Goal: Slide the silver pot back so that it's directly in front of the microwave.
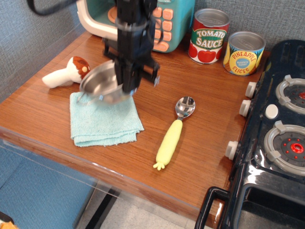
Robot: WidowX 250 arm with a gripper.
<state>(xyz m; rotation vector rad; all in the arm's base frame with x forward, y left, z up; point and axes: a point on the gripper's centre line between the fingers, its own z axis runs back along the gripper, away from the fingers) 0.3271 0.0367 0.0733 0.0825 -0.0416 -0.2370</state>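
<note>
The silver pot is tilted and lifted off the teal cloth, its right rim pinched by my gripper, which is shut on it. The pot hangs above the cloth's far edge, in front of the microwave at the table's back. The arm hides part of the microwave's door; its teal body and peach keypad show.
A toy mushroom lies left of the pot. A yellow-handled spoon lies to the right. Tomato sauce can and pineapple can stand at the back. A black toy stove fills the right side.
</note>
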